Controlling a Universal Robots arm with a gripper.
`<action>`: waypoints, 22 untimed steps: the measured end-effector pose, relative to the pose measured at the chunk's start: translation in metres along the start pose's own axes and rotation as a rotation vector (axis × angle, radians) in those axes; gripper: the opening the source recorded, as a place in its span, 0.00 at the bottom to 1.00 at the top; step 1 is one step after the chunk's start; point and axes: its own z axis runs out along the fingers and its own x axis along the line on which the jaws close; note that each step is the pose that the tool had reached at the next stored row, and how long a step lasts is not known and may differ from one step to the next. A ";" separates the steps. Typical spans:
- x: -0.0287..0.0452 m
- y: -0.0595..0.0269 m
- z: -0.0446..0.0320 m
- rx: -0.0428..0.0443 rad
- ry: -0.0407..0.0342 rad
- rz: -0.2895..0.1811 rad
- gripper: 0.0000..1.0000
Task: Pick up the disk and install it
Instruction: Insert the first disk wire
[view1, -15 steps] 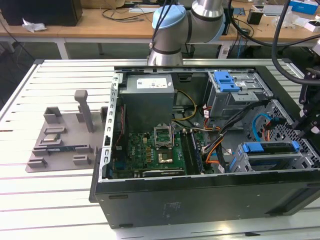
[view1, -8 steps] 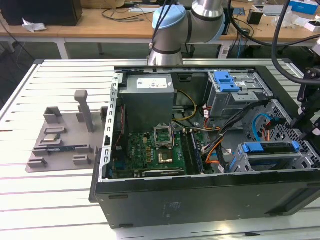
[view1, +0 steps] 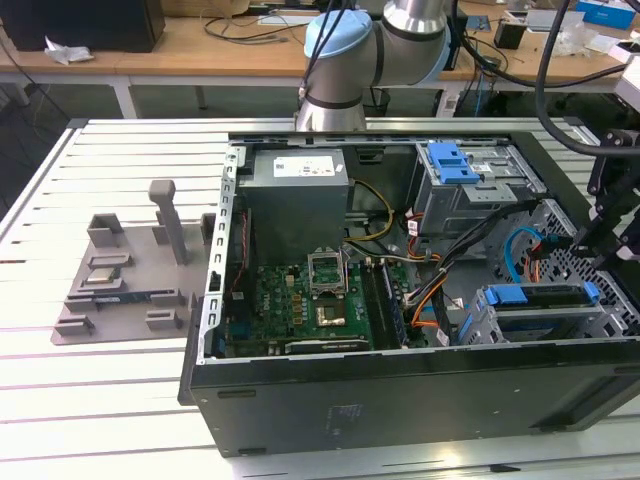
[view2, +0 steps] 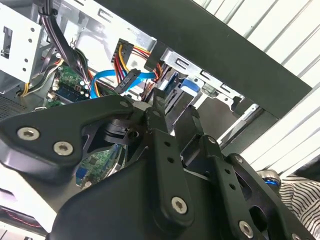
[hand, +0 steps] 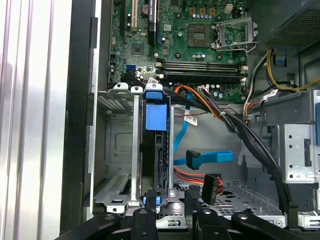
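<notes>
First wrist view: disk (hand: 154, 150) sits edge-up in the drive cage (hand: 120, 165), blue rails visible, apparently seated. Gripper (hand: 170, 220) just beside the cage, fingers apart, holding nothing. Cables look unconnected.

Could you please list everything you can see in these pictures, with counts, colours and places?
computer case: one, black, open, on the slatted table
power supply: one, grey, inside the case
motherboard: one, green, on the case floor
disk: one, blue-railed, on edge in the drive cage
bracket: one, blue, atop the upper bay
fixture: one, grey, on the table at the exterior view's left
arm: one, silver and light blue, behind the case
hand: one, black, open, by the drive cage
</notes>
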 end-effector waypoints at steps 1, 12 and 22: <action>-0.0009 0.0000 0.0001 0.0000 0.0000 0.000 0.36; -0.0222 -0.0006 0.0016 0.0000 -0.0001 0.000 0.36; -0.0333 -0.0009 0.0144 0.0000 0.0012 0.000 0.36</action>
